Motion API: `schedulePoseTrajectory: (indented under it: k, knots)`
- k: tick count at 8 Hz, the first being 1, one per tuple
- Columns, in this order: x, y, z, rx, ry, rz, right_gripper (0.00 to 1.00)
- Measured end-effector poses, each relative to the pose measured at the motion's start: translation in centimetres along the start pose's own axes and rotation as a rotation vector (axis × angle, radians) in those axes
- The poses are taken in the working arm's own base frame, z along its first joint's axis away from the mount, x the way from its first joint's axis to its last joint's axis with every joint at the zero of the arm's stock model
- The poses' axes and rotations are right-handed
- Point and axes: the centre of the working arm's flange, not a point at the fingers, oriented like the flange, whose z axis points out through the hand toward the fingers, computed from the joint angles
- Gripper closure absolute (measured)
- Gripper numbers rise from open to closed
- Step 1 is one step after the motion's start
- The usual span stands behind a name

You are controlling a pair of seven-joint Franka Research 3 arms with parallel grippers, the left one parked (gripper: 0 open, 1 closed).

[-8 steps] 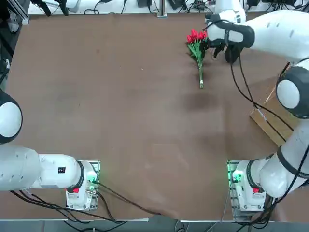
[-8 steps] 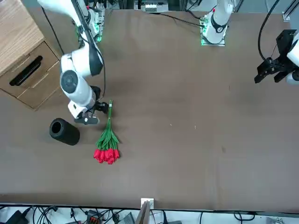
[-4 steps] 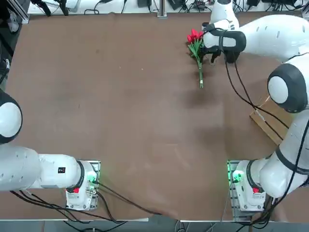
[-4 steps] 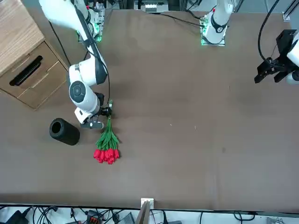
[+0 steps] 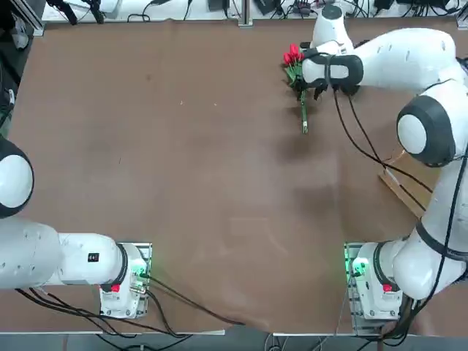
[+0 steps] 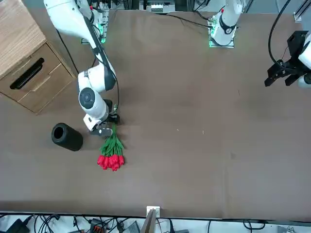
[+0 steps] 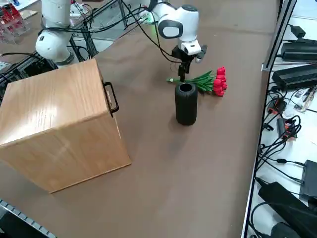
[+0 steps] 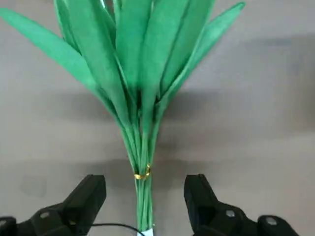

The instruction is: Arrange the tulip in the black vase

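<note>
Shifted over the stems since the earlier frame: right gripper (image 8: 145, 183), open, nothing held, stems between its fingers. Tulip bunch (image 7: 205, 82) is laid flat on the table (image 7: 163, 193), near the upright black cylinder vase (image 7: 186, 105). Likely light, stems bendy, blooms easily crushed; best gripped at the gold-tied stems (image 8: 143, 194). Red blooms, broad green leaves, white-wrapped stem end seen.

Behind the black two-fingered claw (image 8: 145, 204), whose fingers carry silvery screws, the glossy white rounded arm (image 5: 420, 58) wears dark grey bands and black cables (image 5: 451, 212).
</note>
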Motion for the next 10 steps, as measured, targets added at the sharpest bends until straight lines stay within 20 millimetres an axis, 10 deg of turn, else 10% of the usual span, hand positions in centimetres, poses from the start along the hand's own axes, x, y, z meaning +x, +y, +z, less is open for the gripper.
schedulePoseTrajectory:
  k: [10]
  knots:
    - [0.8, -0.1, 2.3, 0.017, 0.055, 0.002, 0.17]
